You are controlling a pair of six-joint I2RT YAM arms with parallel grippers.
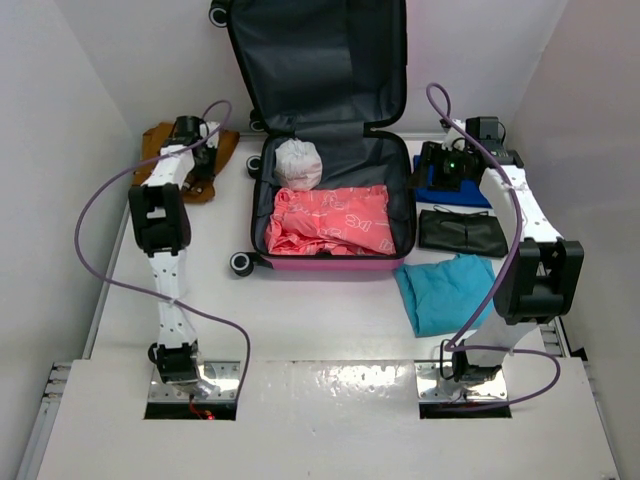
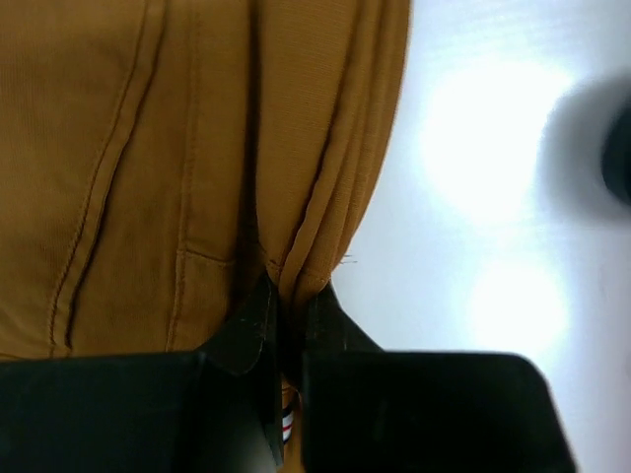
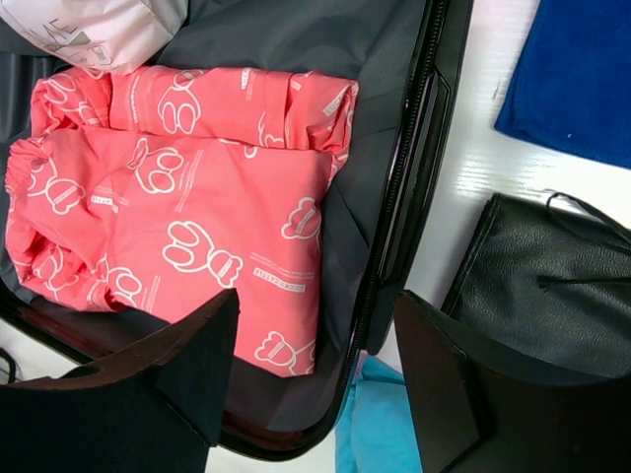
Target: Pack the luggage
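Left fingers (image 2: 246,330) clamped together, right fingers (image 3: 187,365) spread wide apart.

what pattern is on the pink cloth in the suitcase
Pink cloth: white cartoon prints, clearest in right wrist view.

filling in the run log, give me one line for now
left fingers: shut on brown garment | right fingers: open, by luggage | luggage: open, pink garment inside
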